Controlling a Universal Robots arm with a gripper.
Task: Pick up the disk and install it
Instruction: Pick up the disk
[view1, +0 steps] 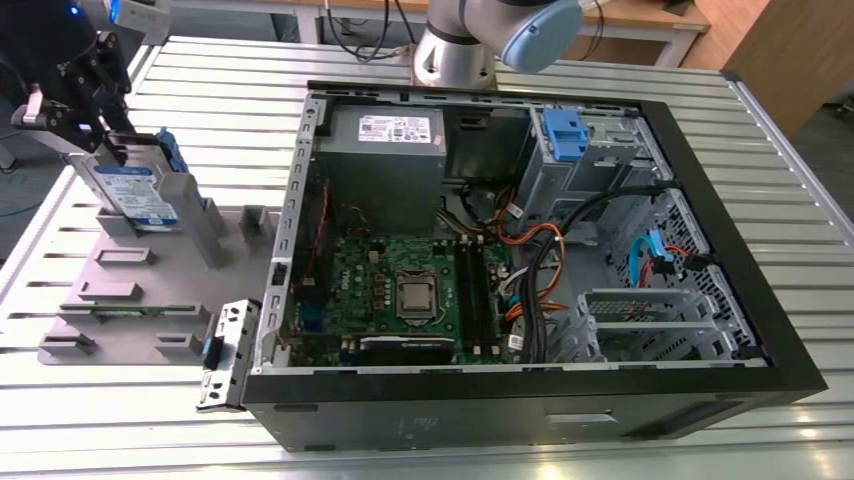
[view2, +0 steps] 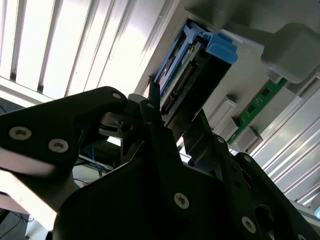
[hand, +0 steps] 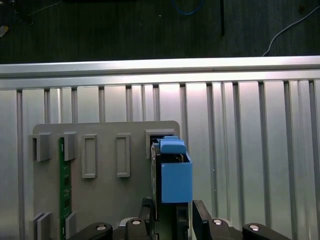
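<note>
The tool (view1: 118, 150) hangs at the exterior view's far left, set down over the upper edge of the disk (view1: 134, 195). In the first wrist view the tool (hand: 172, 217) brackets the disk's blue carrier (hand: 176, 180) closely on both sides. I cannot tell whether it is clamped on the disk or only sits around it.

The disk stands on edge in a slot of a grey holder tray (view1: 120, 300), with its white-and-blue label facing the exterior view's camera. In the second wrist view the disk's connector edge (view2: 182, 75) runs between the tool's dark parts. A green memory stick (view1: 127, 312) lies in another slot of the same tray, well apart from the disk.

The tray rests on a slatted aluminium surface (view1: 200, 90). Just beside it, toward the exterior view's right, an open computer case (view1: 747, 300) lies on its side. Inside it are a green motherboard (view1: 400, 290), a grey power supply box (view1: 387, 135) and a blue-handled drive cage (view1: 567, 135). The arm's grey and pale blue joint (view1: 494, 40) rises beyond the case.
</note>
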